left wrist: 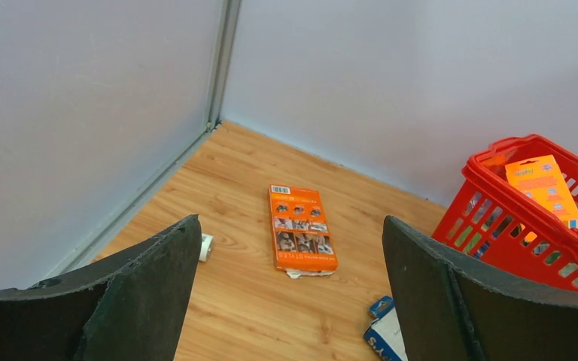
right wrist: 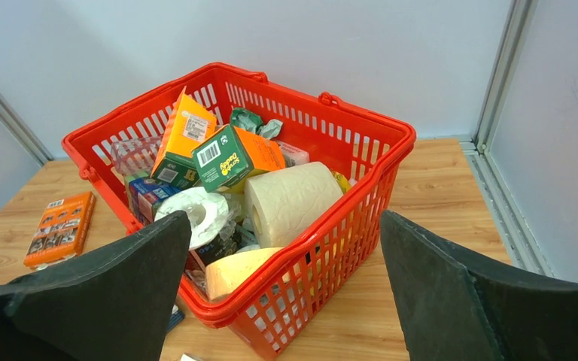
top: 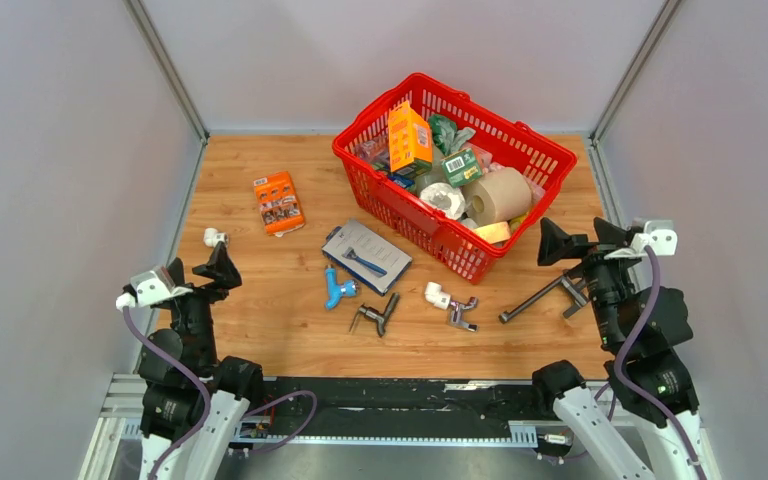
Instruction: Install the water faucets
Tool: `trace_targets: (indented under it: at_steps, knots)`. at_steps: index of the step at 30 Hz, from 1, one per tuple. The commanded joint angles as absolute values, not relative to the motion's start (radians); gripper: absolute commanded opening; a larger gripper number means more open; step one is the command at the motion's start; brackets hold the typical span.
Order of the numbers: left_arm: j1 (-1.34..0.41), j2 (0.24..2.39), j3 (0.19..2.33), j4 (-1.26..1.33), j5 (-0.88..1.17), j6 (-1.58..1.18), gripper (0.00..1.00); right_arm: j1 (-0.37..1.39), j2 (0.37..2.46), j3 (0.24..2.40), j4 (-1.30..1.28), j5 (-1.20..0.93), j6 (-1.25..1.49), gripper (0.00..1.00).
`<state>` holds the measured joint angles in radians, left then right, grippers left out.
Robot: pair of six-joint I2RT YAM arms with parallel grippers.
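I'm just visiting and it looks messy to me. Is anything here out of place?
Nothing looks spilled. The red basket sits askew and heaped full; the light-blue tap, dark grey tap and chrome tap lie loose on the table.

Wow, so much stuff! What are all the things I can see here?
table: one, light wood, under everything
basket: one, red, back right, full
paper rolls: two, beige and white, in basket
orange box: one, in basket
green box: one, in basket
orange packet: one, left of basket
card pack: one, blue-grey, before basket
light-blue tap: one, table middle
dark grey tap: one, right of blue tap
chrome tap: one, white elbow, further right
black bar: one, near right arm
white fitting: one, far left
left gripper: black, open, empty
right gripper: black, open, empty
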<state>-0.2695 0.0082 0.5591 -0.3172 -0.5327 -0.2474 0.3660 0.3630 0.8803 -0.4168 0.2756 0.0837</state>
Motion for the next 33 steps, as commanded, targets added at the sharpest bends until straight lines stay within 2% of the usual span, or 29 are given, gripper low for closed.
trace_targets:
  at_steps: [1,17,23,28,33]
  knots:
    - [-0.259,-0.012,0.558,-0.305,-0.511,-0.229,0.95,0.37,0.4,0.89,-0.403,0.2,0.071,1.0]
    - [-0.256,0.123,0.578,-0.317,-0.427,-0.207,0.95,0.383,0.764,1.042,-0.45,-0.46,0.054,1.0]
    - [-0.256,0.296,0.568,-0.255,-0.341,-0.187,0.95,0.602,0.893,1.086,-0.433,-0.391,0.058,1.0]
    - [-0.249,0.4,0.591,-0.308,-0.402,-0.179,0.95,0.811,1.001,1.082,-0.439,-0.285,0.049,1.0]
    - [-0.247,0.462,0.653,-0.414,-0.377,-0.181,0.95,0.865,1.098,1.06,-0.468,-0.241,0.075,1.0]
